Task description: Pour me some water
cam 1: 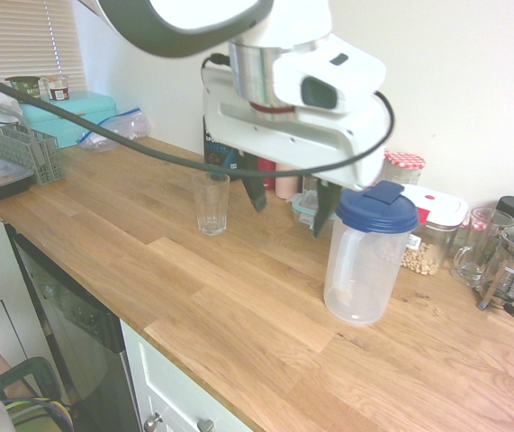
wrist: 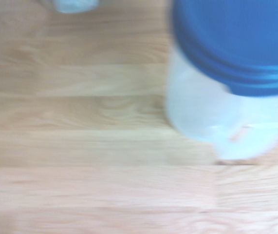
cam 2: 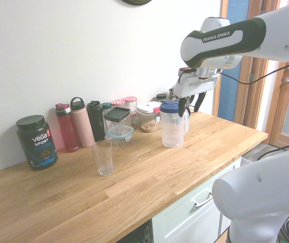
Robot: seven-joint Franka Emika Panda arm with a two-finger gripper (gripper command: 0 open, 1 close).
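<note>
Pale wood planks run the length of the table (cam 1: 211,297), set against a plain white wall (cam 2: 43,45), with white cabinet fronts (cam 2: 184,212) below. You have the pitcher (cam 2: 172,124) standing upright on it, near the food containers by the wall. Look at its body: clear, slightly frosted plastic, rounded, a little narrower toward the base, with a handle (wrist: 255,141) of the same pale plastic down one side. On top sits a deep blue lid (cam 1: 376,209), round and ridged around its edge, with a raised tab across it. Up close your wrist view blurs it, but the blue and the cloudy plastic still read clearly.

Your pincer (cam 1: 285,212) is wide, its two dark fingers spread apart and pointing down beside the lid; whether one of them touches the pitcher, you cannot tell from these angles.

The drinking glass (cam 2: 103,158) stands upright on the table, well apart from the pitcher; it is clear and tapers toward a thick base. Behind these, along the wall, you can see a black Vega Sport tub (cam 2: 37,143), a red bottle (cam 2: 67,129), a pink bottle (cam 2: 83,124) and a white-lidded container (cam 2: 149,117) of pale, nut-like pieces.
</note>
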